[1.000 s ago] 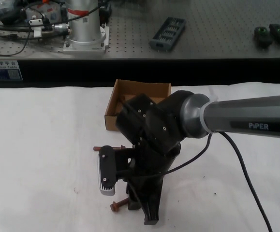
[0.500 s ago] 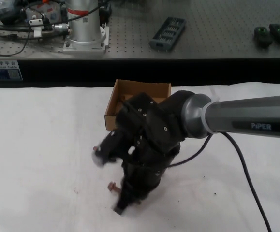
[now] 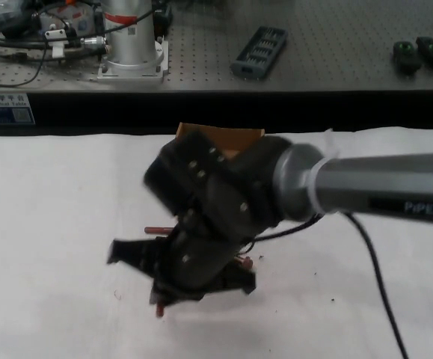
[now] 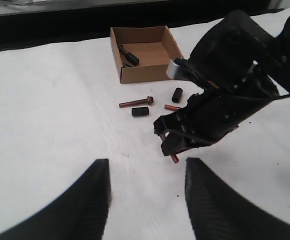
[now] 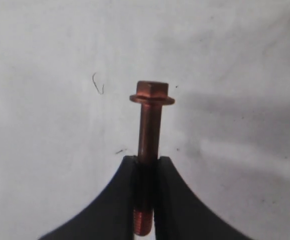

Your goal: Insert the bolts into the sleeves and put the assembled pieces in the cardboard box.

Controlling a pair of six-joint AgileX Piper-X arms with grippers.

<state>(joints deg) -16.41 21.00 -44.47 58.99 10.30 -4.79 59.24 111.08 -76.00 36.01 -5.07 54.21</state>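
Observation:
A copper bolt (image 5: 152,125) with a hex head is pinched by its threaded end in my right gripper (image 5: 147,162), which is shut on it just above the white cloth. In the left wrist view the right gripper (image 4: 172,145) holds that bolt (image 4: 175,158) tilted down. Past it lie a loose bolt (image 4: 135,103), two black sleeves (image 4: 140,111) (image 4: 177,94) and another bolt (image 4: 173,107). The cardboard box (image 4: 150,75) behind them holds a dark assembled piece (image 4: 128,55). My left gripper (image 4: 147,167) is part open, high above the cloth, well short of the parts.
The right arm's dark wrist (image 3: 216,194) covers most of the box (image 3: 201,131) in the high view. A perforated grey bench at the back carries a metal post (image 3: 130,37), a dark tray (image 3: 259,48) and black-green parts (image 3: 419,54).
The right gripper closed on a bolt that lay on the cloth and its wrist swung round to the left, carrying the bolt with it.

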